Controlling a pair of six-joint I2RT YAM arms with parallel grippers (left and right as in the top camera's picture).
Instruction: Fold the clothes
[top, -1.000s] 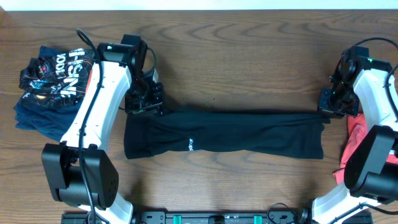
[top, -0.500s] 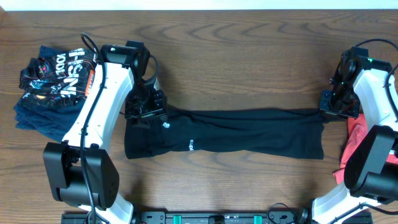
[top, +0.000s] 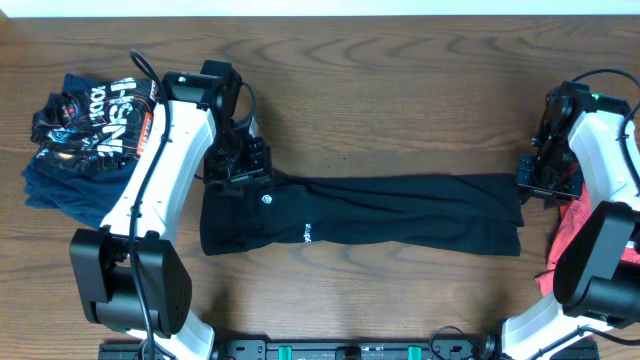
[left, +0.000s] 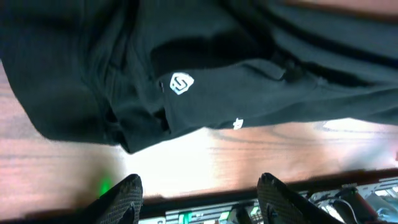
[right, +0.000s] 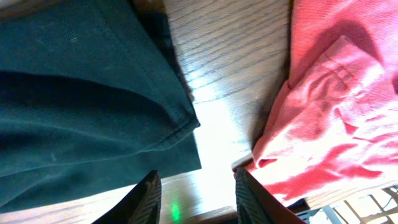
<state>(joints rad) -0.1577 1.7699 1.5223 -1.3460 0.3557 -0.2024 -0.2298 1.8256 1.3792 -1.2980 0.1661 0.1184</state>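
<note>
A black garment (top: 360, 214) lies folded into a long strip across the middle of the table. It has a small white logo (left: 181, 83) near its left end. My left gripper (top: 238, 166) hovers over that end's back corner, open, with nothing between its fingers (left: 127, 193). My right gripper (top: 545, 180) is at the strip's right end (right: 93, 93), open too, holding nothing. The cloth lies flat and free of both grippers.
A pile of dark blue clothes with white lettering (top: 85, 135) sits at the back left. A red garment (top: 580, 230) lies at the right edge, close to my right gripper and also in the right wrist view (right: 329, 106).
Both grippers have opened and let go of the black garment's back corners. The left end has dropped onto the strip, showing the logo. The right gripper has drifted slightly toward the front.
</note>
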